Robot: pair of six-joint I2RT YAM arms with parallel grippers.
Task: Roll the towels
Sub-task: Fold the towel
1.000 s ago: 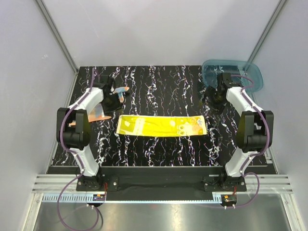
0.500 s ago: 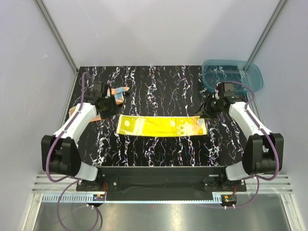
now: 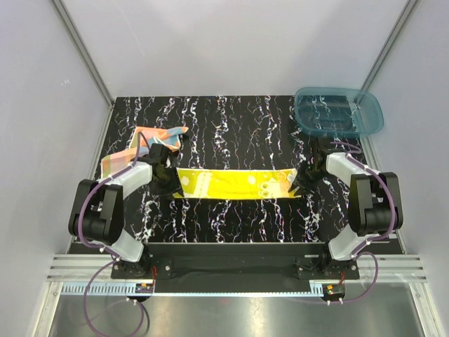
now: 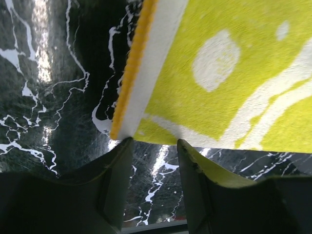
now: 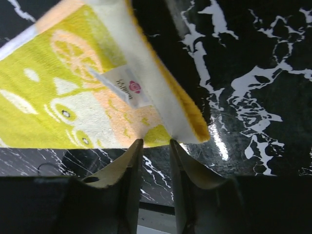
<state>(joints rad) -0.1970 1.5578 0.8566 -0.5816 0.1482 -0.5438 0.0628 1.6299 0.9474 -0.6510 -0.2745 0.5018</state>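
The yellow towel [image 3: 235, 184] lay mid-table, its long axis running left to right. Your left gripper [image 4: 153, 144] stood parted at its near-left corner. Your right gripper [image 5: 156, 144], jaws narrow-set, met the near-right corner, and you could not tell whether it gripped.

Nubby matt terry cloth for the yellow towel [image 3: 235, 184], with a looped pile and paler printed patches. Flatter, smoother weave on its white hem band [image 4: 151, 63]. Small sewn label [image 5: 127, 87], smooth woven fabric with a slight sheen. Soft matt cloth again for the orange towel [image 3: 140, 147] at 10 o'clock. Glossy black marble-look tabletop [image 3: 238, 126], white veins, hard and smooth, throwing back light glare. Translucent teal plastic for the bin [image 3: 339, 111] at 2 o'clock, smooth and shiny. Matt dark plastic on the left gripper [image 4: 153, 144] and right gripper [image 5: 155, 144]. Glossy white plastic arm shells [image 3: 130, 242]. Brushed metal frame rails [image 3: 84, 53]. Matt pale walls [image 3: 231, 42].
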